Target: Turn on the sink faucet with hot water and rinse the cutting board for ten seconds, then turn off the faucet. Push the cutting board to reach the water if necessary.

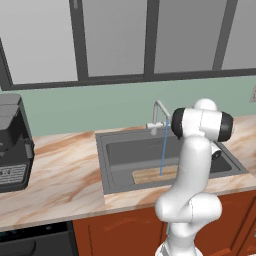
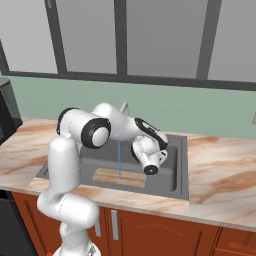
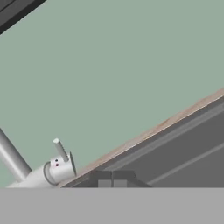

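Base views: water [image 1: 163, 150] hits cutting board [image 1: 152, 174]; hand view: closed tool [image 3: 111, 178] beside faucet lever [image 3: 61, 150]

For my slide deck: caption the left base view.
Water streams from the sink faucet onto the cutting board in the sink.

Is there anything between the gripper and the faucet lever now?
Nothing visible. In the hand view the shut gripper has only open space toward the lever of the faucet.
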You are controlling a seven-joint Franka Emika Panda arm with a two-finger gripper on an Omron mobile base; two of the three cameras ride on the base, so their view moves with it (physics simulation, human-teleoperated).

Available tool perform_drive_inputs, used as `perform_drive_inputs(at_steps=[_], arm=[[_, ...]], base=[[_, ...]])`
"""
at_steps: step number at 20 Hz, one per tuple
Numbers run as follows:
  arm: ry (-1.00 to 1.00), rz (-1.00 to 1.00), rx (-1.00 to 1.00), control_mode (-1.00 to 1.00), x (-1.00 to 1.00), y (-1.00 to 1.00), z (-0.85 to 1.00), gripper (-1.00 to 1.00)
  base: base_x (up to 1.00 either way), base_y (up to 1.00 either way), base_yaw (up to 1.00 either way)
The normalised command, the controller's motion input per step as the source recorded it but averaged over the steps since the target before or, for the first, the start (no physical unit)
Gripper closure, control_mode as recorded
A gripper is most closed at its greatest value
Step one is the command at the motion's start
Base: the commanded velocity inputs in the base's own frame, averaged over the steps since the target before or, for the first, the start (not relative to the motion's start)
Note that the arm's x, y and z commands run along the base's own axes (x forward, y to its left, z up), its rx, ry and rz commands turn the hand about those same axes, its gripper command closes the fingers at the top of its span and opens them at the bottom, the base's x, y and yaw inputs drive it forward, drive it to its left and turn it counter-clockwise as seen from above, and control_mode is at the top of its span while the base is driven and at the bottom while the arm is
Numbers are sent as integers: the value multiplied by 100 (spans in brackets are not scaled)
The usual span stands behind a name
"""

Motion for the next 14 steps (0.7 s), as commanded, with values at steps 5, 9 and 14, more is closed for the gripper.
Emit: perform_drive_inputs(at_steps=[5, 9, 14], arm=[[12, -3, 0, -100, 0, 25, 1, 100], [18, -4, 0, -100, 1, 38, 7, 100], [16, -1, -1, -100, 0, 26, 14, 100]], base=[[0, 0, 0], [0, 0, 0], [0, 0, 0]])
